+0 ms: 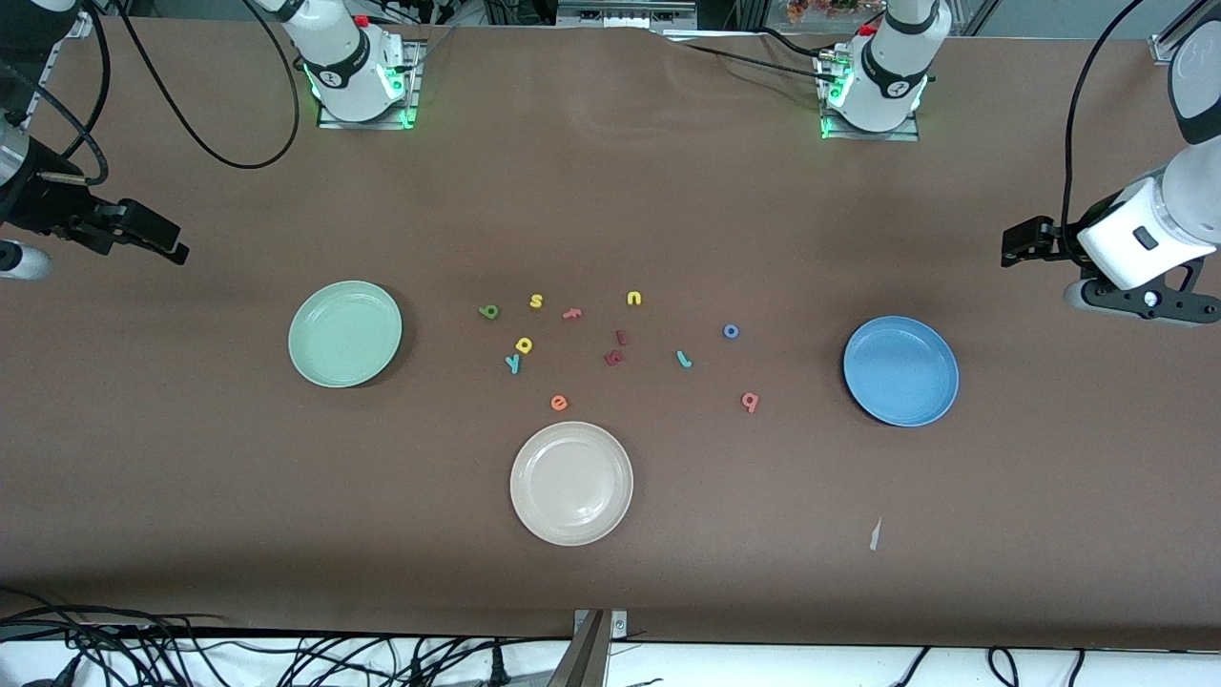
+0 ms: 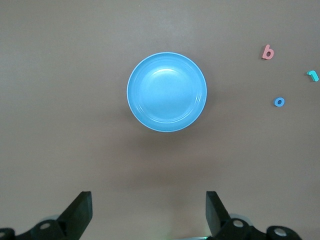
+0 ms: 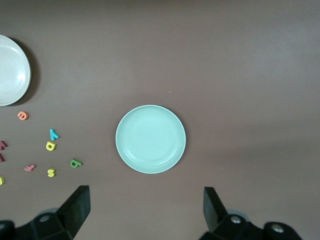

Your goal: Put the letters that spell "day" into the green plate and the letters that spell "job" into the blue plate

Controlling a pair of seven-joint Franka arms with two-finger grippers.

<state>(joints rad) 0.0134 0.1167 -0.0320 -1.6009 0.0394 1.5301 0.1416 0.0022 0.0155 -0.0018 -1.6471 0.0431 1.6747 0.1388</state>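
Grippers [image 2: 147, 212] [image 3: 145, 210] agape — round, glossy plates [image 1: 345, 334]

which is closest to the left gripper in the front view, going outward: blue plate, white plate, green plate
Measured from the left gripper, open above the left arm's end of the table:
1. blue plate, lying at that same end, close under the gripper.
2. white plate, mid-table, nearest the front camera.
3. green plate, at the right arm's end, by the open right gripper.
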